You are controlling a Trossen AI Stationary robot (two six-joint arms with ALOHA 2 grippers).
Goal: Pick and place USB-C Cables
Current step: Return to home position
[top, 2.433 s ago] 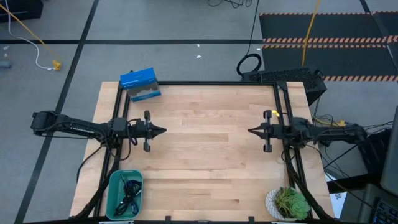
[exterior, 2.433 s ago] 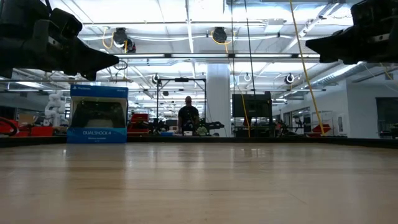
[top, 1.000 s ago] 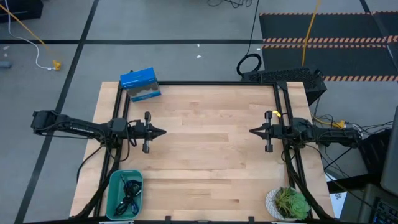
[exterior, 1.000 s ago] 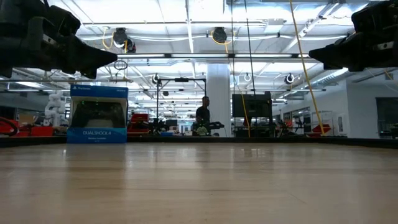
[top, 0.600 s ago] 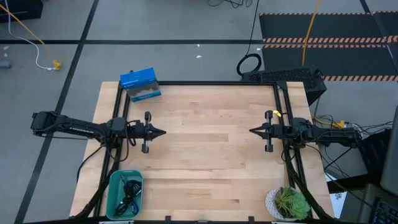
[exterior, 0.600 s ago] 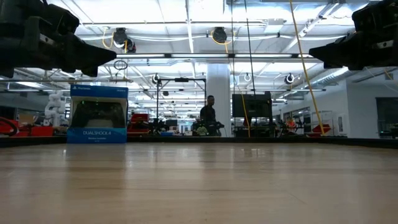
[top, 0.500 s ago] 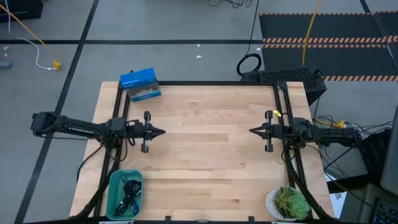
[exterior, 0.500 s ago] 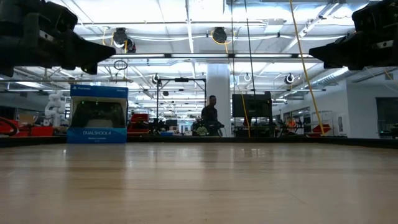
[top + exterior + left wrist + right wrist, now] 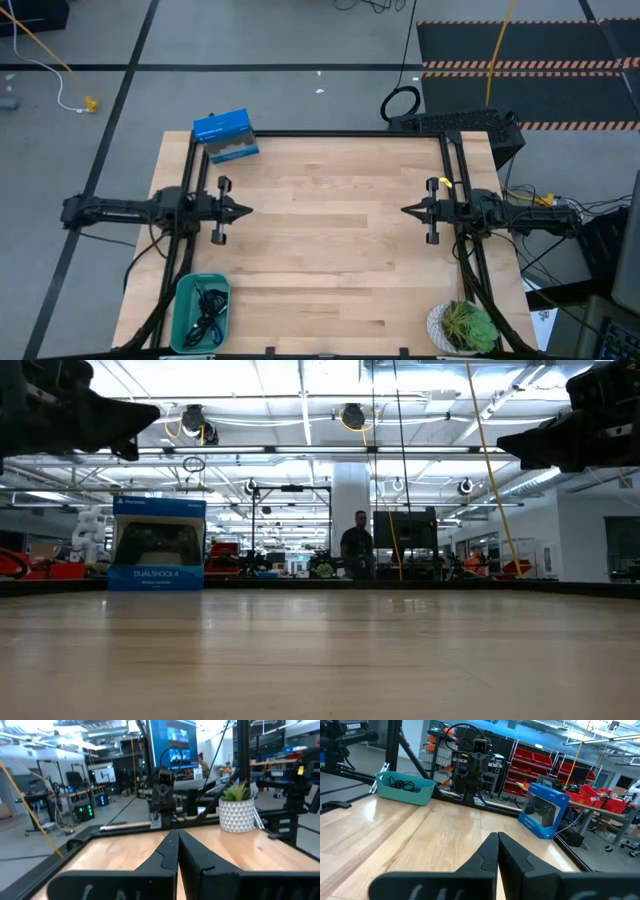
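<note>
The USB-C cables [image 9: 207, 307] lie as a dark tangle inside a teal bin [image 9: 186, 318] at the table's near left corner; the right wrist view also shows the cables [image 9: 402, 782] above the bin's rim [image 9: 405, 792]. My left gripper [image 9: 247, 211] hovers shut above the table's left side, beyond the bin toward the far edge, pointing right. My right gripper [image 9: 404, 210] hovers shut above the right side, pointing left. The shut fingers show in the left wrist view [image 9: 176, 834] and the right wrist view [image 9: 497, 836]. Both hang high above the wood in the low view.
A blue DualShock box [image 9: 225, 136] stands at the far left corner. A potted plant [image 9: 463, 325] sits at the near right corner. Black frame rails [image 9: 197, 160] run along the left, far and right sides. Bare wood [image 9: 325, 240] lies between the grippers. A person [image 9: 356, 555] walks far behind the table.
My left arm has drawn back toward the table's left edge, its gripper still shut and level. My right arm has kept still. The person in the room behind has walked toward the right.
</note>
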